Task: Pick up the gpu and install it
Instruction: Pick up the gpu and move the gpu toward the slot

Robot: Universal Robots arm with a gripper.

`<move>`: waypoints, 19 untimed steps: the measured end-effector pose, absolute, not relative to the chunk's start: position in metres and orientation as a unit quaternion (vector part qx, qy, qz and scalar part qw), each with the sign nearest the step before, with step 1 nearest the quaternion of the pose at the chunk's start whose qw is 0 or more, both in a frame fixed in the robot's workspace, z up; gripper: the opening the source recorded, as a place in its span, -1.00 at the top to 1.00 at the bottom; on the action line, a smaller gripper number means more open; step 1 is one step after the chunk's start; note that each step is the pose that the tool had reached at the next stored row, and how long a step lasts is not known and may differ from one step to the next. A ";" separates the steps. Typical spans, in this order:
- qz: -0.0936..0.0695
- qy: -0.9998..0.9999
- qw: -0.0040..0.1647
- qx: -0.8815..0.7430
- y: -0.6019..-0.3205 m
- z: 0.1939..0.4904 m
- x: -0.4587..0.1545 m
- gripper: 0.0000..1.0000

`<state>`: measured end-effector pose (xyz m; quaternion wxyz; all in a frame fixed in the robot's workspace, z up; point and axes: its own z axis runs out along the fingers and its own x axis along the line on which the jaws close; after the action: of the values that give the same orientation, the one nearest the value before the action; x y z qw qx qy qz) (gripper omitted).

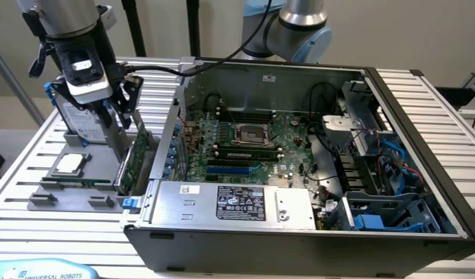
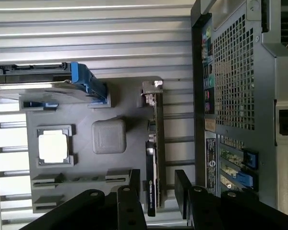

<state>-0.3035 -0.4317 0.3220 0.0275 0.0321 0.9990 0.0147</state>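
Claw (image 2: 158, 191) open above upright gpu (image 2: 152, 163), grey tray (image 2: 81, 120) beneath, pale blue cover (image 1: 36, 270) lettered "UNIVERSAL ROBOTS"

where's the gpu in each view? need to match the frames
Exterior view: the gpu stands on edge in the grey tray, beside the open case, toward the exterior view's left.
Wrist view: the gpu is seen edge-on along the tray's side nearest the case's perforated back.
Shared landmark: the square silver CPU chip lying in the same tray.
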 end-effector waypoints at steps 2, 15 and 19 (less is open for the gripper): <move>0.015 0.999 0.028 0.032 -0.432 0.318 -0.303 0.15; 0.015 0.999 0.033 0.033 -0.437 0.295 -0.304 0.15; 0.015 0.999 0.034 0.033 -0.437 0.287 -0.305 0.15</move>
<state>-0.3049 -0.4367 0.2873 0.0341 0.0327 0.9988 0.0148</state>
